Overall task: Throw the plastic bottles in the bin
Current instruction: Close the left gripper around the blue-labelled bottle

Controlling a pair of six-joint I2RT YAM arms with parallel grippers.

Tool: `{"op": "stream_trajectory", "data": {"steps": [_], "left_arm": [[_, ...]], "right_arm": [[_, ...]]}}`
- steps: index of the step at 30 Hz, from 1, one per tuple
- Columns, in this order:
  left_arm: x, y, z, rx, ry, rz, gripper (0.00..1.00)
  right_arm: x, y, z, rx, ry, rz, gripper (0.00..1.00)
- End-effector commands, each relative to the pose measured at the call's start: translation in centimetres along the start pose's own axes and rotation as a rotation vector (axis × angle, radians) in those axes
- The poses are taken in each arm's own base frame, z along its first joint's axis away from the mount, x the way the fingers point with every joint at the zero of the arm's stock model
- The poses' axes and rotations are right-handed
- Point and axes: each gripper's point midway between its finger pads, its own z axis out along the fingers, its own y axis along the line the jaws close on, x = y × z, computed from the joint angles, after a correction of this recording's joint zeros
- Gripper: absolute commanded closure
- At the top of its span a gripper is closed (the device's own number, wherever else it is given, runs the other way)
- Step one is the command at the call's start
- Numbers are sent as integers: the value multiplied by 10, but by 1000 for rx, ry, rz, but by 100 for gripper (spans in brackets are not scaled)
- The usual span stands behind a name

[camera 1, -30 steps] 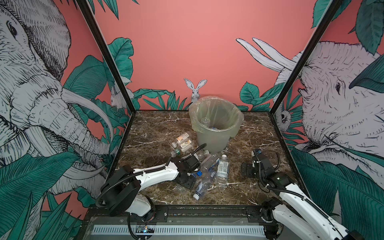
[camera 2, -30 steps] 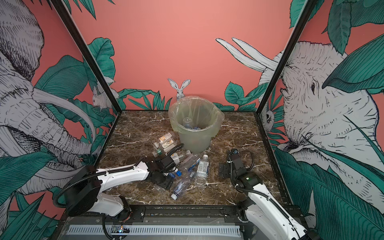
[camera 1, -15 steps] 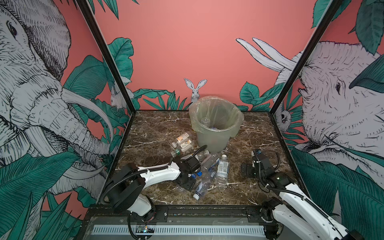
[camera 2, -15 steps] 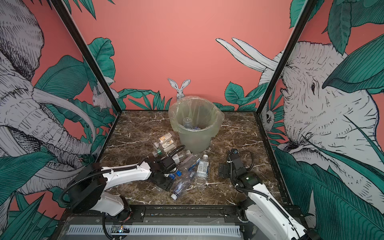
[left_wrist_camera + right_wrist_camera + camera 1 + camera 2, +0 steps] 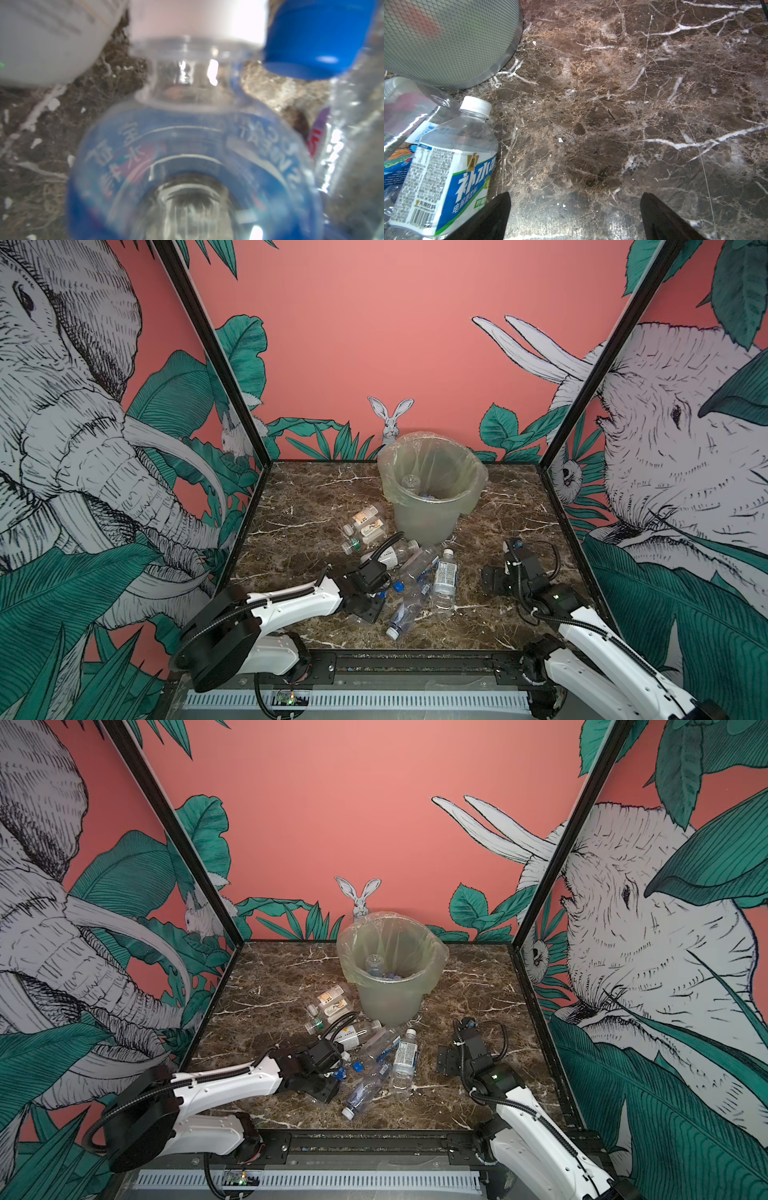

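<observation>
- A pick from the heap is being attempted. The left arm (image 5: 291, 605) is being held low and stretched across the bench (image 5: 307, 497), with its wrist bent down into the near-left edge of the plastic bottles (image 5: 415, 572) lying in front of the bin (image 5: 432, 522).
- A blue-labelled bottle (image 5: 187, 166) is being shown end-on and blurred, filling the left wrist view, with a blue cap (image 5: 318, 31) just beside it.
- The left jaws are not being shown in that view and are too dark to read in both top views. Whether they are clenched on that bottle cannot be told.
- The right arm (image 5: 582, 626) is being held folded at the right of the bench, apart from the bin. The right jaws are being held wide apart over bare marble with nothing between them, and a white-capped bottle (image 5: 446, 172) is lying just beside them.
- Most of the task is judged to be left: a clear bottle (image 5: 411, 483) is lying inside the bin, while the heap and two orange-labelled bottles (image 5: 365, 524) are lying on the bench.
- The next move is judged to call for a firm hold being confirmed, then a lift clear of the neighbouring bottles and a carry over the bin's rim before release.
</observation>
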Motion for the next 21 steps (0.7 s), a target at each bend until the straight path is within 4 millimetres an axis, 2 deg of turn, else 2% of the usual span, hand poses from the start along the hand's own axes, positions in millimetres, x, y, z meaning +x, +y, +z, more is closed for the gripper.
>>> {"op": "stream_trajectory", "data": {"steps": [1, 6, 11, 21], "left_arm": [[-8, -7, -8, 62, -110, 11, 50], [-14, -7, -29, 111, -260, 8, 50], [-24, 0, -58, 125, -423, -8, 51], [-48, 6, -133, 160, -747, -12, 51]], "right_arm": [[-2, -3, 2, 17, -14, 18, 1], [-2, -3, 2, 17, -11, 15, 1], [-2, -3, 3, 17, -11, 15, 1], [-3, -2, 3, 13, -8, 10, 1]]}}
